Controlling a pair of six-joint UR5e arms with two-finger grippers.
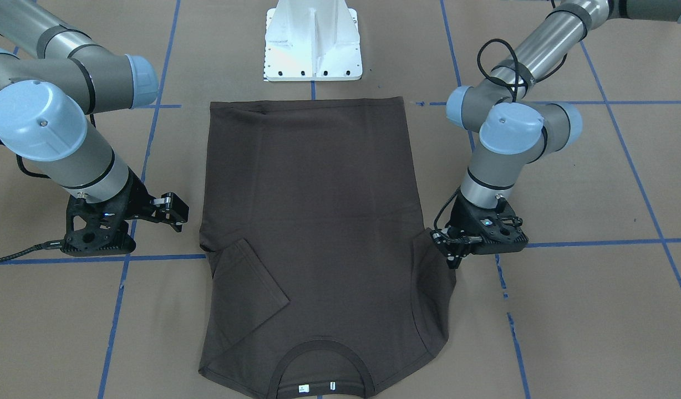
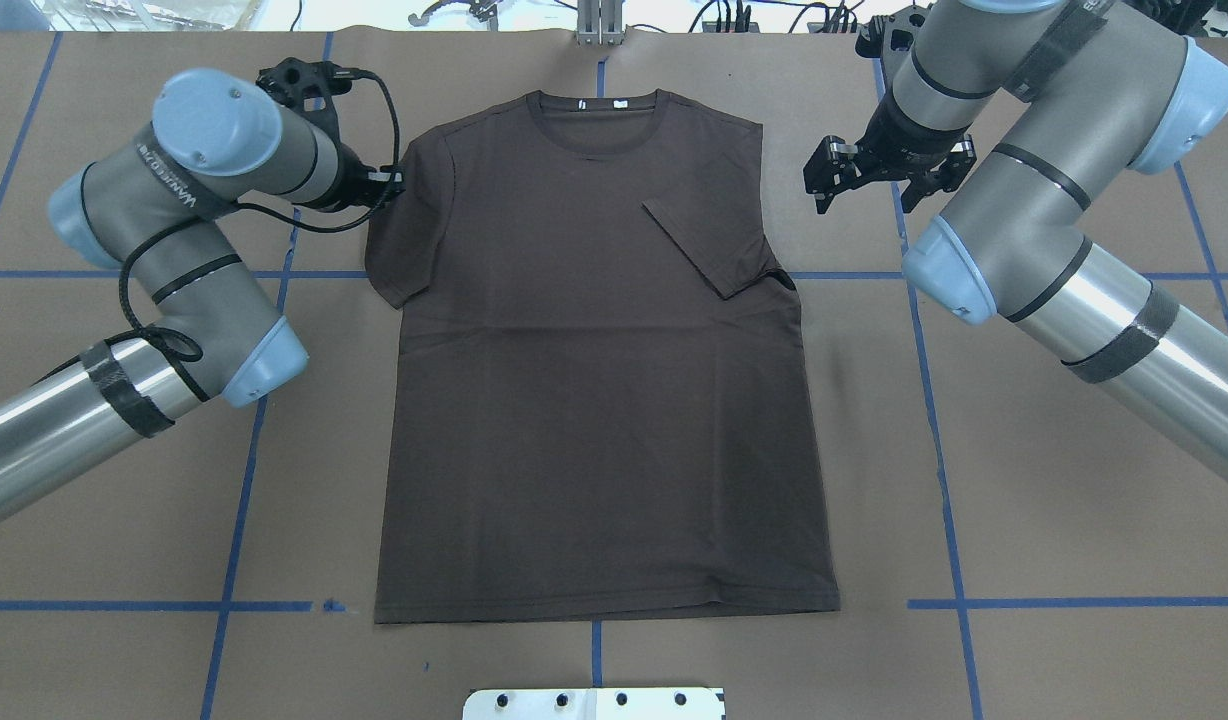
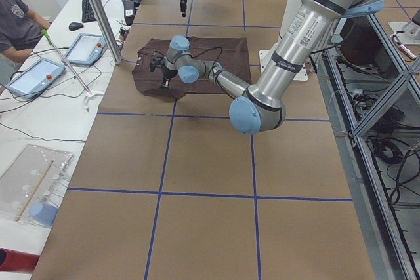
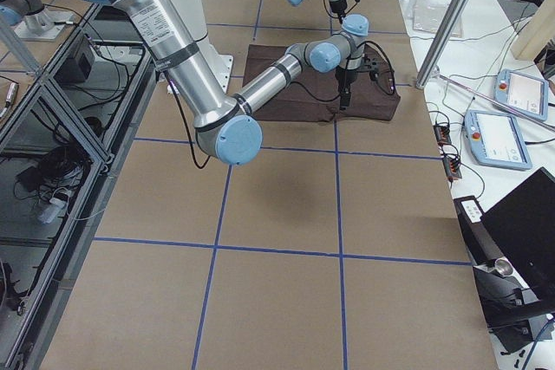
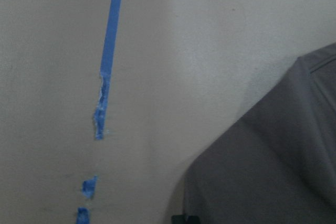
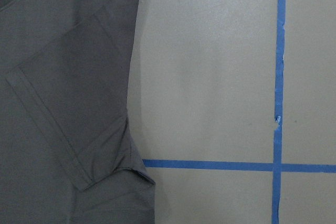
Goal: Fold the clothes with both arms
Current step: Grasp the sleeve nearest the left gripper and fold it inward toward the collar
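The dark brown T-shirt (image 2: 594,380) lies flat in the middle of the paper-covered table (image 2: 1024,500), hem toward my base and ribbed collar (image 2: 599,125) at the far end, with 2 white neck tags (image 2: 602,103) showing inside it. Its right-side sleeve (image 2: 714,245) is folded in over the chest, while its left-side sleeve (image 2: 409,240) is held up off the paper. Blue tape lines (image 2: 244,470) grid the table around it, my white pedestal (image 1: 313,44) stands just off the hem, and nothing lies on the cloth or between it and my fingers. Beyond the collar end a side table carries screens and cables, and a person (image 3: 16,14) sits there. My left gripper (image 1: 448,249) is at the outer edge of the left-side sleeve, right against the cloth; its fingers are pinching the fabric. My right gripper (image 2: 867,185) hangs beside the folded sleeve's shoulder, clear of the cloth, its 2 fingers spread apart and holding nothing.
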